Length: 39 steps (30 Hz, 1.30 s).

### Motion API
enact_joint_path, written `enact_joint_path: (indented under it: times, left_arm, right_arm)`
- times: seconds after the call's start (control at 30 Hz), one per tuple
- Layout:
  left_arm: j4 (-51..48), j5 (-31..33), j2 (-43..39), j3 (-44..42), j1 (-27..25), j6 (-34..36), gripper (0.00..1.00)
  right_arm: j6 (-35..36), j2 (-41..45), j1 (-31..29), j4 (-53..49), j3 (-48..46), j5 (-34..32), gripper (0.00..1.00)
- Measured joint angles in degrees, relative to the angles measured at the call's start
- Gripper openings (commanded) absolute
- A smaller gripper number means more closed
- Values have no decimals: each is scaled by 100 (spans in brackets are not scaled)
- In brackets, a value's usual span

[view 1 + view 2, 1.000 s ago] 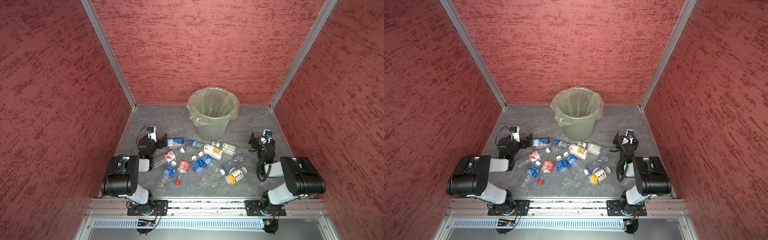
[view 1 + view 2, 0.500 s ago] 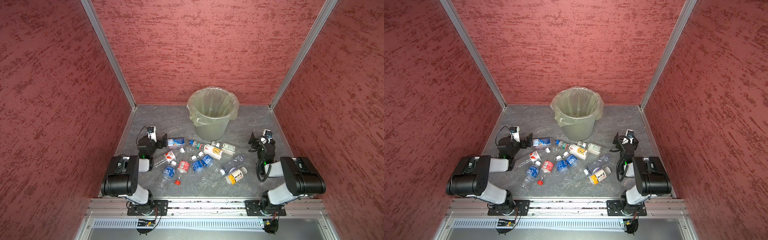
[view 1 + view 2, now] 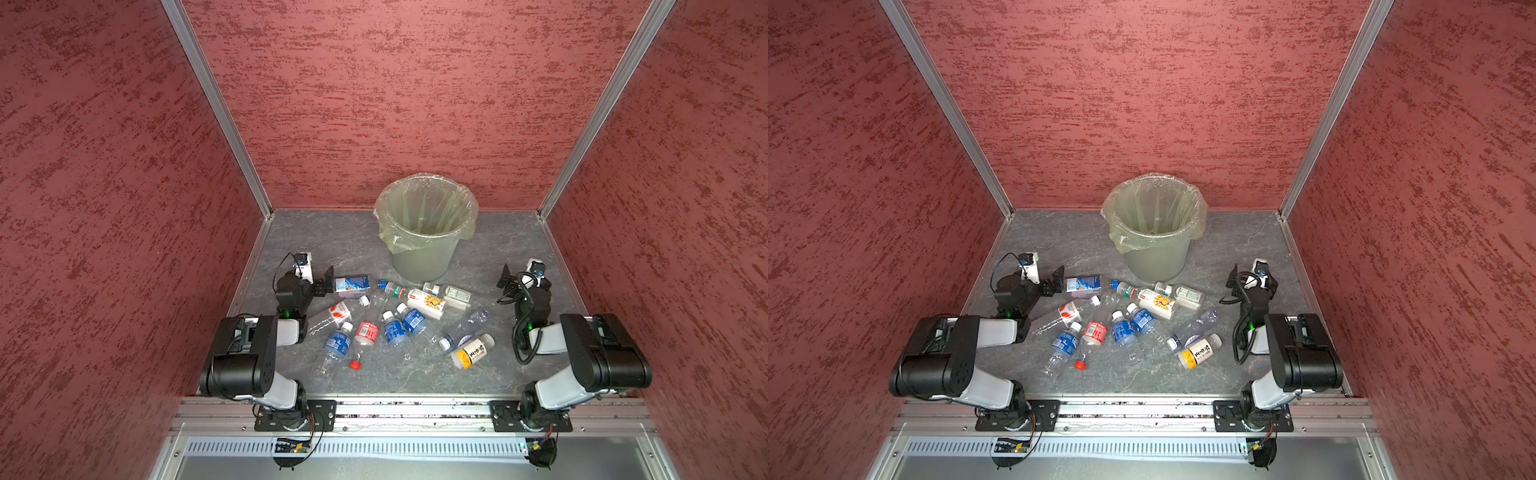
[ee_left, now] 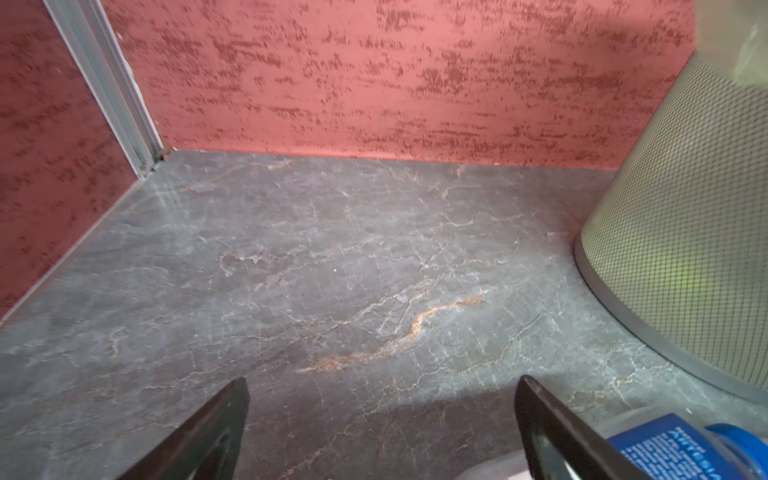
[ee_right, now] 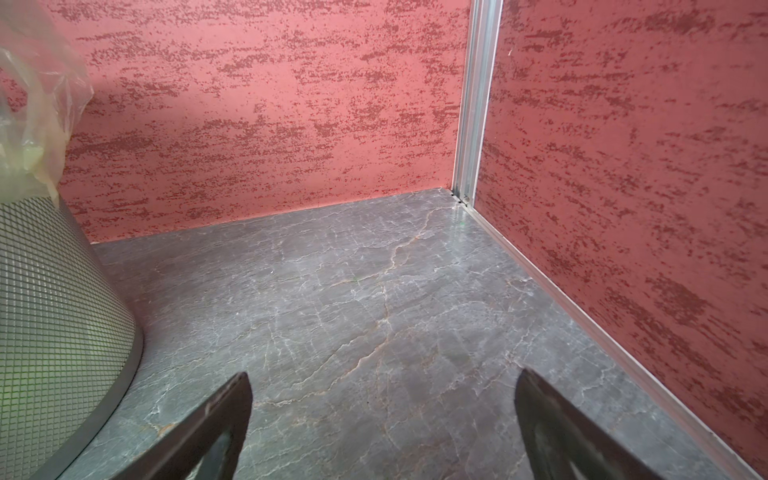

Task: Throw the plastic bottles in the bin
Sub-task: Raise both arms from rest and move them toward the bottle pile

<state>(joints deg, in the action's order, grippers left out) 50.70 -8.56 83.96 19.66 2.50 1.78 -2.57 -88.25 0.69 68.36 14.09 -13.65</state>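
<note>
Left gripper, near the grey marbled bench's left edge: jaws wide, empty. Small clear plastic bottles lie scattered mid-bench, before the round grey-green bag-lined bin near the rear edge. Right gripper, near the right edge: jaws wide, empty.

Two black-and-white arms (looped black cables) on screwed black base plates.

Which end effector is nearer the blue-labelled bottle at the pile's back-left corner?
Left. The left end effector sits right beside the blue-labelled bottle; the right end effector is far off, beyond the other bottles.
</note>
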Motion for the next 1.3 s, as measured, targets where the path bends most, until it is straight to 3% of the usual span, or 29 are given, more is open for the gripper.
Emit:
enact_joint_path:
  times: [0.3,0.57,0.7,0.8,0.93,1.1,1.3]
  left_arm:
    - [-763,791,-1526,-13,-540,162,99]
    - [-1821,1023,-2002,372,-1139,190,99]
    - [-2457,1189,-2251,575,-1362,42,99]
    - [-3119,1364,-2509,796,-1453,-284,99]
    - [-4054,1513,-2872,1167,-1469,-813,99]
    - [-5139,1620,-3281,1307,-1580,-1246,99]
    - [-6076,1882,-3904,1224,-2013,-1434,99]
  right_arm:
    - [31,129,-92,68,-92,-103,99]
    - [66,1294,-208,-1134,352,-503,99]
    - [-306,1810,-249,-2308,911,-1220,99]
    - [-1091,1843,-251,-3941,1965,-1860,99]
    - [-1961,1864,-260,-5855,3241,-2061,99]
    - [-2304,2465,-483,-7005,3154,-1856,99]
    - [-2310,2570,-1113,-7984,3156,-1716,99]
